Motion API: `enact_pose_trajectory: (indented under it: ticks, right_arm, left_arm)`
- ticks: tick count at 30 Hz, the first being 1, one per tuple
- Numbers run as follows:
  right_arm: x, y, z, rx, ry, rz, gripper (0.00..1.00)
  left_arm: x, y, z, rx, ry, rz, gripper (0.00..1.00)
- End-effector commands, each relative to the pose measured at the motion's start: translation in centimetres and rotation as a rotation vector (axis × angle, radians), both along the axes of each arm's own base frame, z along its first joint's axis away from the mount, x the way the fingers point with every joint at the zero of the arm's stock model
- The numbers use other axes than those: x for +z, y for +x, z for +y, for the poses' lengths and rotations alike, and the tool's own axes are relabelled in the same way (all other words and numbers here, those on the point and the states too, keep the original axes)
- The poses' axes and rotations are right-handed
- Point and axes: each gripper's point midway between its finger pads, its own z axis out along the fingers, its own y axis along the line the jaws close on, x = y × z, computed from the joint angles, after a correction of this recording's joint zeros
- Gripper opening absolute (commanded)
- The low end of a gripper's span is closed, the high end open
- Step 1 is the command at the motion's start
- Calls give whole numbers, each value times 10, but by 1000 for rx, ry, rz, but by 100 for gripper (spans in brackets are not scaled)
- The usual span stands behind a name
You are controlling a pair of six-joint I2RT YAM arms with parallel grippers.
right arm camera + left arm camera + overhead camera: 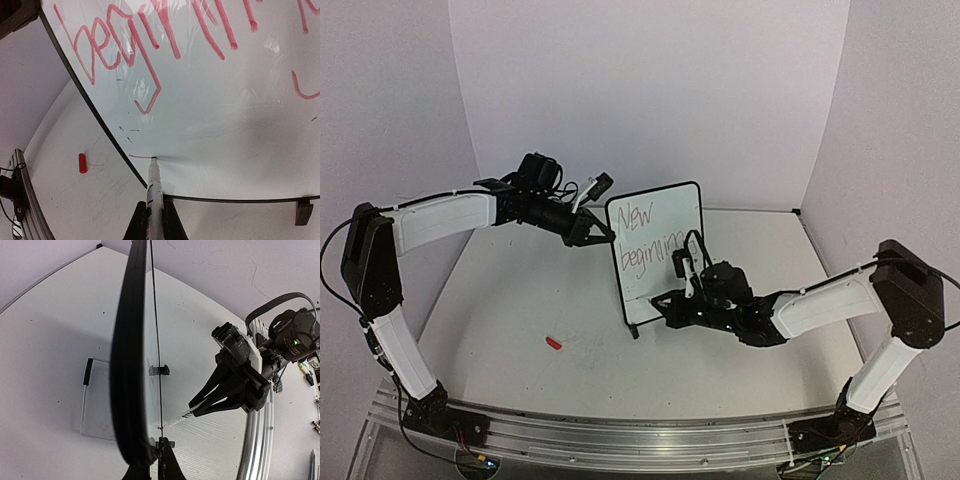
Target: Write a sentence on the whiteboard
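Steadying the whiteboard [682, 205], which stands upright mid-scene on the worktop [500, 300], the left tool [603, 236] is clamped on its left edge, judged to brace it against pen pressure. The right tool [155, 222] is clamped on the marker [154, 180], tip touching the board below the sentence [655, 240], two lines written.

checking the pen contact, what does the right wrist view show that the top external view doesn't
Only right wrist: the pale marker, tip touching the black-framed white whiteboard near its lower frame, at the end of a short red stroke. Only top external: the left gripper gripping the board's upper left edge, and the word "New". Both: the handwritten word starting "begin" and the small red cap on the table.
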Motion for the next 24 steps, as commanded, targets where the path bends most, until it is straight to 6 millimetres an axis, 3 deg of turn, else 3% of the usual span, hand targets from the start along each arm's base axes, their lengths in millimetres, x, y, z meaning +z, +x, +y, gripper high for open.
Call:
enact_pose_trajectory:
  ticks: [1,5,10,16,24]
  right_arm:
    - [28,4,1,-1,55,-61,0]
    - [44,-10,16,122,92,-78,0]
    - [57,-7,20,135,119,-93,0]
    - [56,10,17,91,117,-95,0]
    - [46,17,22,94,111,-75,0]
  left_arm:
    - [-29,-19,3,-25,98,72,0]
    - [-28,-19,2,-27,96,69,0]
    - [-28,-19,3,-26,97,70,0]
    - [-29,-19,3,-25,98,69,0]
    - [-29,-19,3,-24,100,68,0]
